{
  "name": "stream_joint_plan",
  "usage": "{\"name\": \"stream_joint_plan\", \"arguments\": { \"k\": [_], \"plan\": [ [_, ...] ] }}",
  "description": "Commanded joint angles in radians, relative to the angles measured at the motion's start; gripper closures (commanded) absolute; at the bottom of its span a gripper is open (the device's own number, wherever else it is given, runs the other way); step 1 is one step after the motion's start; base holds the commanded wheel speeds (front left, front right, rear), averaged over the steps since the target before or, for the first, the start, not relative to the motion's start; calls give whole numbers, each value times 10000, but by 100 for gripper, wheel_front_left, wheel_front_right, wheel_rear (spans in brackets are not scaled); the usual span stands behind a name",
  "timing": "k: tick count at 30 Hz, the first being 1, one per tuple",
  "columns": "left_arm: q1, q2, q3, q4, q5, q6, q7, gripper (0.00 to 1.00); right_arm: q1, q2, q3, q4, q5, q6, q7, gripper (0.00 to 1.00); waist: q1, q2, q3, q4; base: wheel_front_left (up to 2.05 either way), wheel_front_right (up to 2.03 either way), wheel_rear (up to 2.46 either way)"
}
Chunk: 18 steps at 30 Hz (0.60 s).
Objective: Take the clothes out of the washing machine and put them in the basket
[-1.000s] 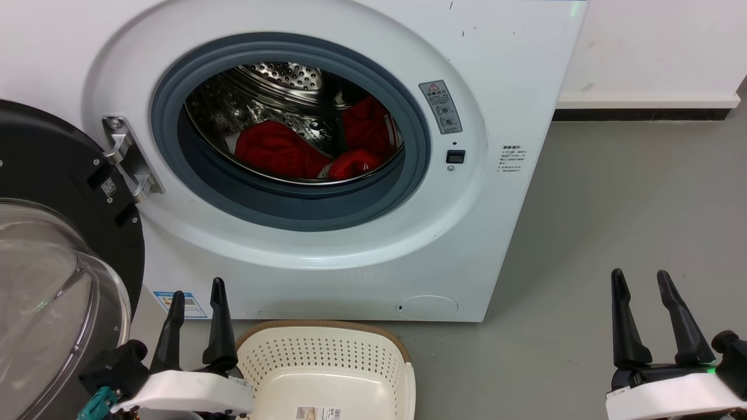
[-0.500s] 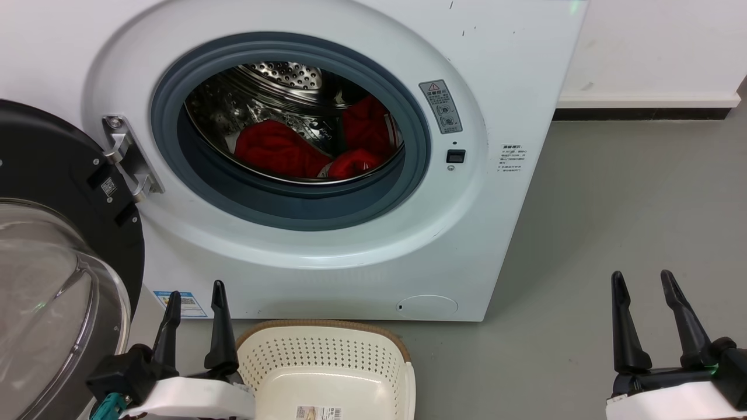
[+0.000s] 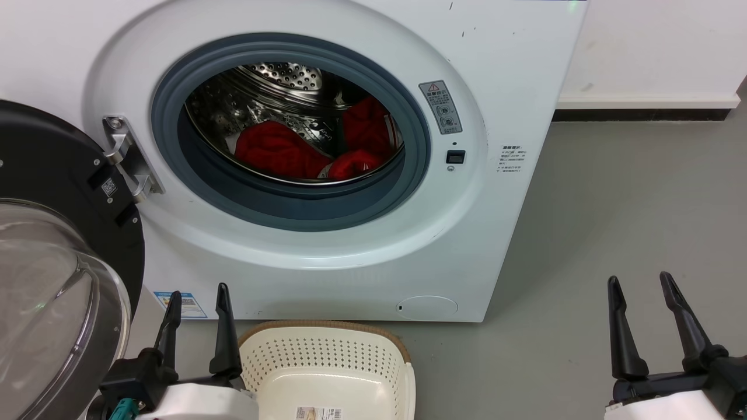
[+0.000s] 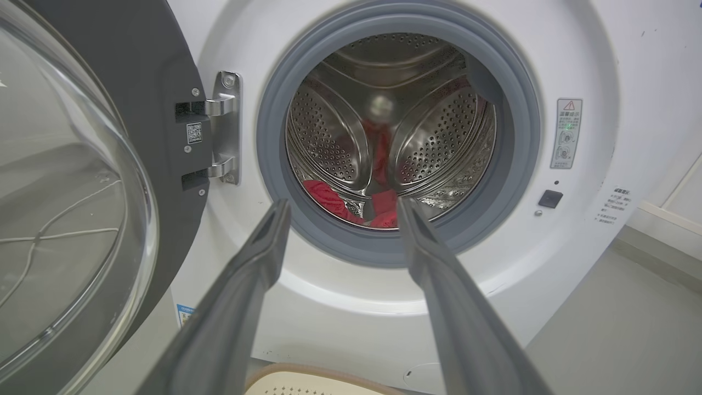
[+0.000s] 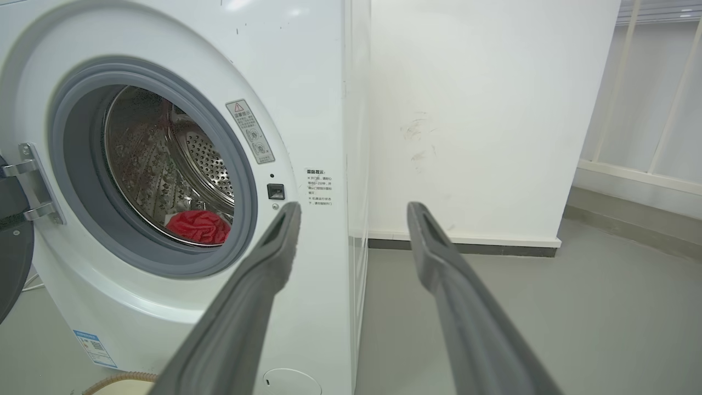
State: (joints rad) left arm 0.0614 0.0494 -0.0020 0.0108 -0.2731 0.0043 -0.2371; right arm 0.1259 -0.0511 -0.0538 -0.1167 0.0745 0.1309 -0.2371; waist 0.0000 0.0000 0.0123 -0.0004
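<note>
Red clothes [image 3: 280,150] lie low in the washer's [image 3: 513,70] steel drum [image 3: 280,76], behind the grey seal [image 3: 303,204]. The door [image 3: 52,157] stands swung open at the washer's left. The basket [image 3: 327,353] sits on the floor [image 3: 613,204] just in front of the washer, below the opening. The head view takes in its floor and label [image 3: 318,413].

The left claw [image 3: 198,291] hovers just beside the basket, fingers spread and empty. The right claw [image 3: 638,279] hangs off the washer's right corner, also spread and empty.

The left wrist view looks straight into the drum to its back wall, with red cloth between the fingers. The right wrist view sees the washer at a slant and adds the white wall [image 5: 482,109] beside it.
</note>
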Motion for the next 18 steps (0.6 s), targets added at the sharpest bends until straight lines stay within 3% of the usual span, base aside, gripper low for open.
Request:
{"name": "stream_joint_plan", "arguments": {
  "k": [1, 10, 18],
  "plan": [
    [116, 14, -17, -36, 241, 49, -92, 0, 152, 14, -6, -100, -250, -3, -104, 0, 0, 0, -1, -3, 0, 0, 0],
    [154, 12, -48, 20, 871, 150, -293, 0, 256, 16, 7, -237, -1030, -3, -292, 0, 0, 0, 56, 12, 0, 0, 0],
    [163, 12, -33, 100, 802, 146, -287, 0, 213, 16, 29, -196, -893, -3, -284, 0, 0, 0, 45, 6, 0, 0, 0]
  ]
}}
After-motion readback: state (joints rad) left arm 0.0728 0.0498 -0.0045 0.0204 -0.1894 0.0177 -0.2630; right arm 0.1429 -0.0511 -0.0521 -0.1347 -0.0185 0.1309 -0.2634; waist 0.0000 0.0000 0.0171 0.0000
